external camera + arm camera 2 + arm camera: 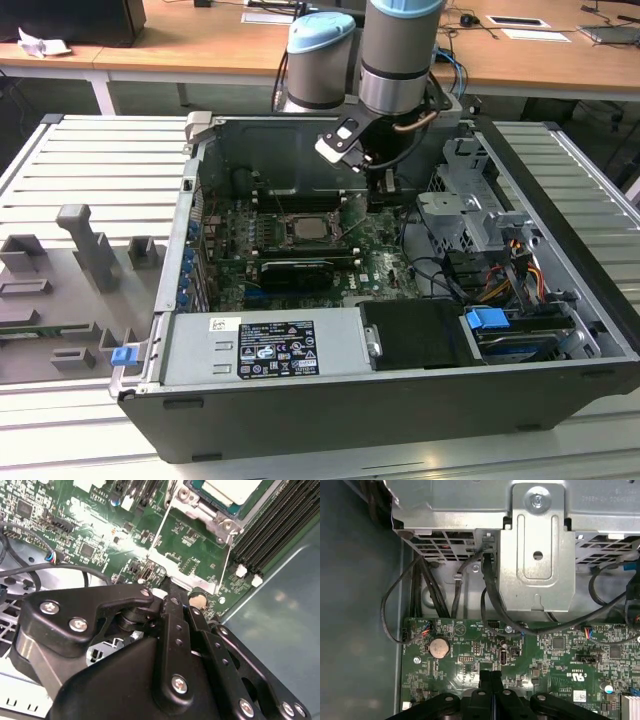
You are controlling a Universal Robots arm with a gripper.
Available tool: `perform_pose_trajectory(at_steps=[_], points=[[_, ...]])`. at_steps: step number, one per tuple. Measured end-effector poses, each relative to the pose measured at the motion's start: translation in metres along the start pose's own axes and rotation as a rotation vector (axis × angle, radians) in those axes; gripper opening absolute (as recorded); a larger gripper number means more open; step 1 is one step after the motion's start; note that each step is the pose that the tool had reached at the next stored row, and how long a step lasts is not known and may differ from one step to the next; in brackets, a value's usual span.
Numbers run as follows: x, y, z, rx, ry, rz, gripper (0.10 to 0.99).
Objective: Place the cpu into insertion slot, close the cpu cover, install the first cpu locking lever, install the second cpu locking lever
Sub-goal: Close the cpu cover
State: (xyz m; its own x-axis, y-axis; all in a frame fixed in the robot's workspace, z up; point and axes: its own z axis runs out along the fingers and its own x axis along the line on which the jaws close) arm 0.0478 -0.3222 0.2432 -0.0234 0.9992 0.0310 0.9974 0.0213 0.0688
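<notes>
Cpu (227, 489): we see it seated in insertion slot (310, 228).
Cpu cover (184, 571): looks raised, not shut.
Left: closing + both lockings, we reckon.
Gripper (490, 675): clenched, empty.

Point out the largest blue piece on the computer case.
The blue latch on the exterior view's right; the blue corner clip and wall tabs on the exterior view's left are far smaller.

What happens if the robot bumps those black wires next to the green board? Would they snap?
Probably not. The black wires hang in loose curves, so they look floppy and would likely bend aside. Some ends plug into the green board, so a hard tug might pull a plug loose.
</notes>
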Motion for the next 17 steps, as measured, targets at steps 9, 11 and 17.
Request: perform_pose_trajectory(at_steps=[9, 11, 17], points=[[0.0006, -0.0230, -0.0017, 0.000, 0.0000, 0.000, 0.106], [0.0006, -0.0256, -0.0019, 0.000, 0.0000, 0.000, 0.106], [0.0009, -0.0353, -0.0025, 0.000, 0.0001, 0.000, 0.106]])
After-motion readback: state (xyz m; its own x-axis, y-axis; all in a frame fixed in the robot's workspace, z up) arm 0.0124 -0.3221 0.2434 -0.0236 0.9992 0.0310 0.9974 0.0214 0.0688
